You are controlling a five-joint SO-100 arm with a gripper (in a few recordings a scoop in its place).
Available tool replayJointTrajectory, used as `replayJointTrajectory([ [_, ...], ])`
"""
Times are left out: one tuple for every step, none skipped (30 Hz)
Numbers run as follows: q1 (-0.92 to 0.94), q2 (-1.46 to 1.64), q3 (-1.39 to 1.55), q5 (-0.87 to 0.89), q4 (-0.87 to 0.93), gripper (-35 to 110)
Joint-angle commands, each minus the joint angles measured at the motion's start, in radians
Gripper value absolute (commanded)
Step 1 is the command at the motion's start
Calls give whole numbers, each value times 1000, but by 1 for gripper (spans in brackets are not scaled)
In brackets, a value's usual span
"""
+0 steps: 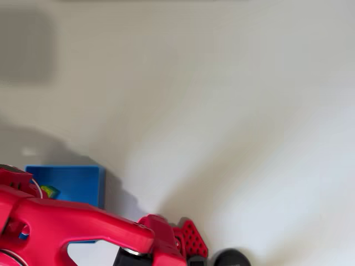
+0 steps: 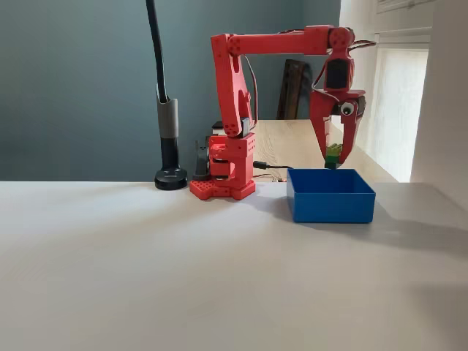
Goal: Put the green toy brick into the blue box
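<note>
Your arm looks glossy red plastic; blue box smooth plastic; table matt, pale, smooth.

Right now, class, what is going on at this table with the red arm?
A red robot arm holds a tiny lime-green plastic toy brick in its tool, which points straight down and is shut on the brick. The brick hangs just above the open top of a square bright-blue plastic box on the white table. It has not been let go yet.
</note>
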Motion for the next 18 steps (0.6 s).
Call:
replayJointTrajectory([
  [-15,15,-54,-2,29,26],
  [-15,15,-52,-3,29,29],
  [-15,15,-52,-3,31,31],
  [-15,15,-54,-6,32,31],
  [-15,15,-57,-8,37,31],
  [-15,15,-61,-9,41,31],
  [-15,15,-66,-9,43,31],
  [-15,15,-69,-9,46,31],
  [-15,15,-74,-9,46,31],
  [-12,15,-80,-11,46,30],
  [-6,17,-87,-11,46,29],
  [3,17,-103,-9,46,28],
  [17,17,-120,-9,46,27],
  [37,17,-141,-11,44,26],
  [63,17,-166,-12,43,25],
  [92,17,-187,-21,35,24],
  [126,17,-204,-32,23,24],
  [164,18,-216,-46,3,24],
])
